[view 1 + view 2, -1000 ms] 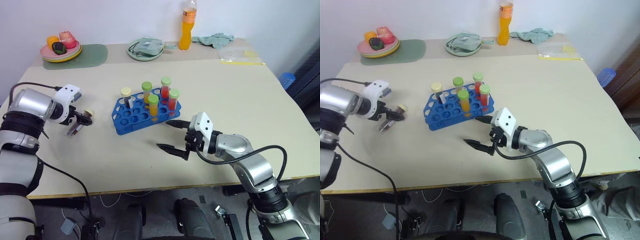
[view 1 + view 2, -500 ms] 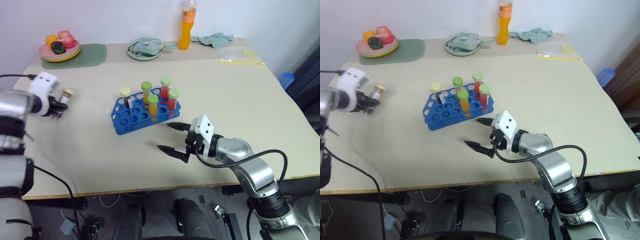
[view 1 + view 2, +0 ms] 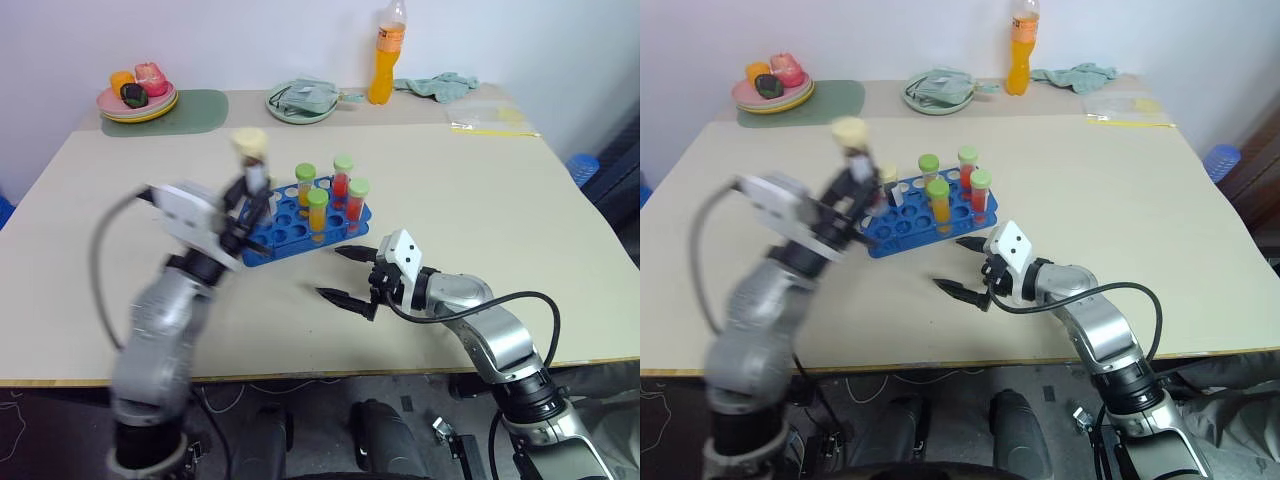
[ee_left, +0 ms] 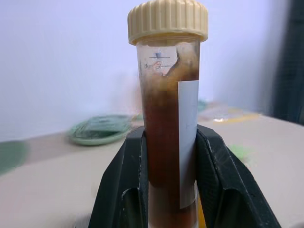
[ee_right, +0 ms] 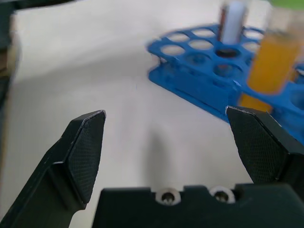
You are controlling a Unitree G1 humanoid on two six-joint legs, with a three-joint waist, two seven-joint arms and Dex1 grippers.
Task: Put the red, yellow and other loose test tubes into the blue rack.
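Beige table (image 3: 520, 200) against a white wall; plates, a cloth and an orange bottle (image 3: 383, 55) along the far edge. Blue rack (image 3: 290, 225) at centre holds capped tubes. Open tabletop at right. Left gripper (image 4: 166, 156) pinches a maroon tube (image 4: 166, 142), cream-capped, upright beside the rack. Right gripper (image 3: 345, 272), fingers spread, empty, lower centre.

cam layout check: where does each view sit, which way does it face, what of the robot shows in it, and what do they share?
Head stereo pair: on the head, facing forward and down over the table; both arms show.
Left wrist: along the left gripper, shut on the maroon tube, facing the far wall.
Right wrist: along the open right gripper, facing the blue rack.
Shared: head and right wrist views both see the rack.
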